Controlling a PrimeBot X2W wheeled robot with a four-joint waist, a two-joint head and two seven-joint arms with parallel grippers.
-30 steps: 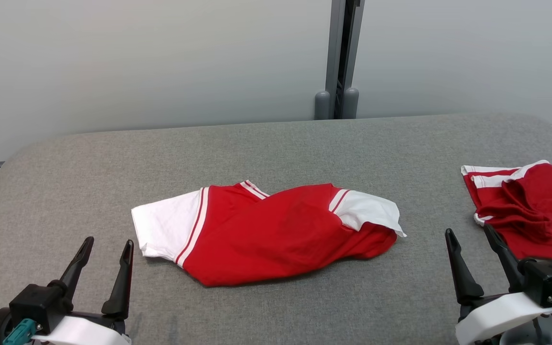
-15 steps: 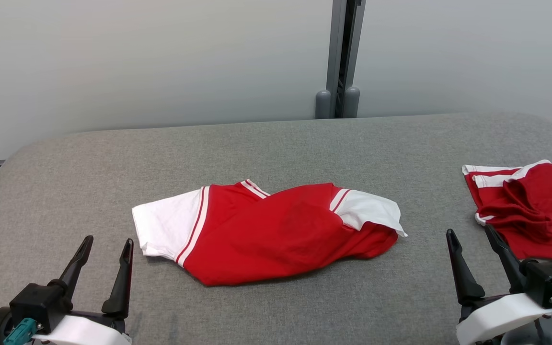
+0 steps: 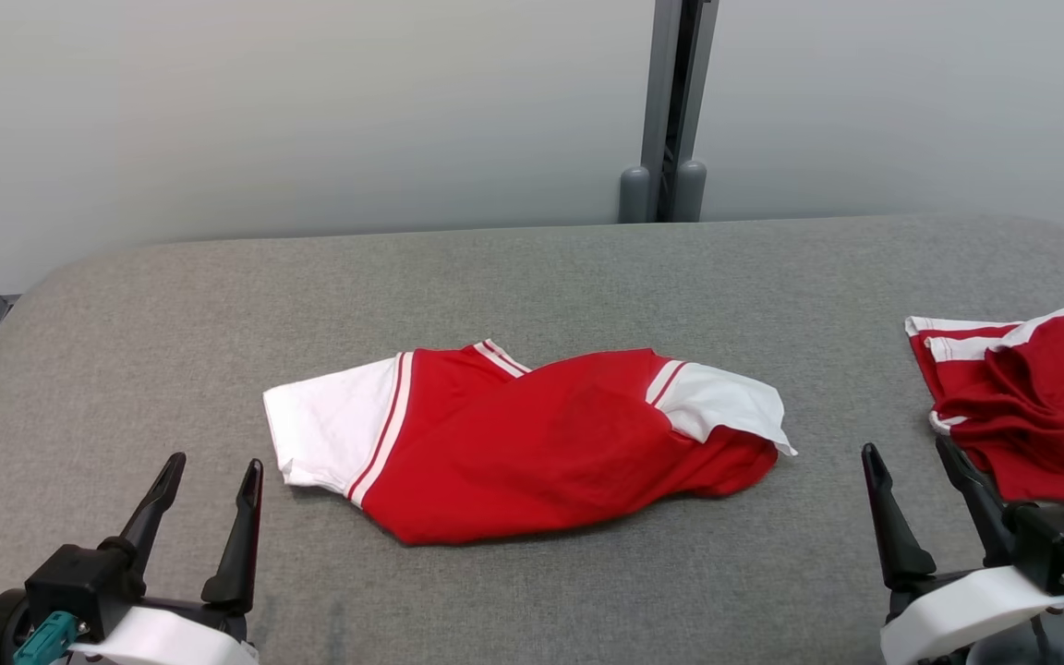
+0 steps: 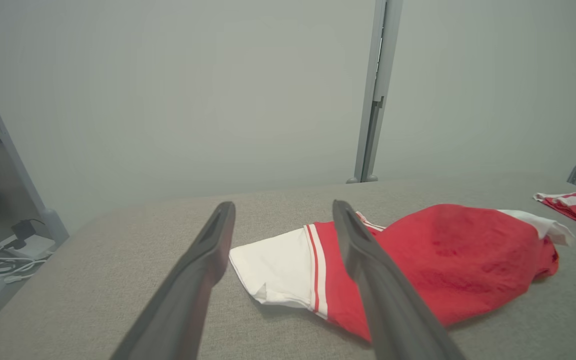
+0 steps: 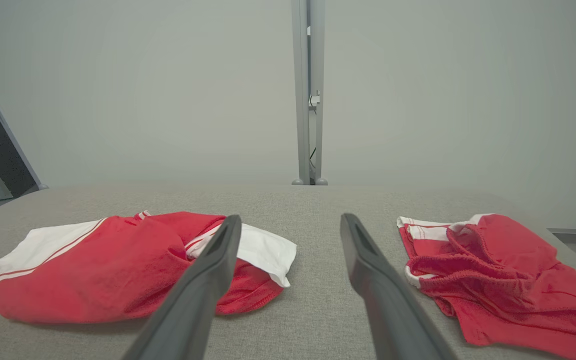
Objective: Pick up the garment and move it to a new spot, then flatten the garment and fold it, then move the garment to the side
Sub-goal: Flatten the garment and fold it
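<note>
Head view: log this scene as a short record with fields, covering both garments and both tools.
surface: grey fabric-covered table
centre garment: red short-sleeved shirt with white sleeves, crumpled, lying mid-table
second garment: rumpled red cloth with white trim, at the table's right side
left tool: open, empty, near the shirt's white sleeve, apart from it
right tool: open, empty, pointing between the two garments
task stage: shirt not yet picked up

Soft matt cloth garment [image 3: 532, 453] on rough grey woven table [image 3: 532, 286].
</note>
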